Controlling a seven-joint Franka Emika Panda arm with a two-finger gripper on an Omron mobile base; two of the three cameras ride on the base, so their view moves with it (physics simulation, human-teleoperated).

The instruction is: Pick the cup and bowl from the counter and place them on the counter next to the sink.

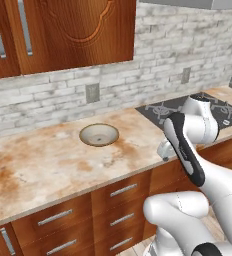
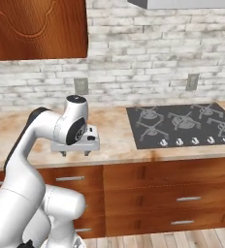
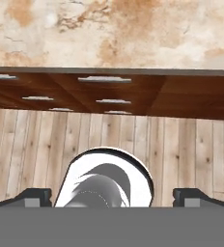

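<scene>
- On your left in the left base view, the counter (image 1: 48, 165) runs as a long slab along the brick wall, its long axis left to right, with wood drawers (image 1: 120, 200) below it.
- The sink is set into that counter, about midway between the wall and the front edge; being round, it has no long axis to speak of. Bare counter lies all around it, and nothing stands between it and the arm.
- An outlet (image 1: 92, 92) sits on the wall behind the sink.
- Further right you see the stovetop (image 2: 182, 123), set into the counter.
- The gripper (image 2: 75, 153) hangs over the counter's front edge, left of the stovetop and pointing down; its fingers (image 3: 32, 197) stand wide apart with nothing between them.
- Looking down from the hand, you get the counter edge, drawers and wood floor (image 3: 181, 144).
</scene>
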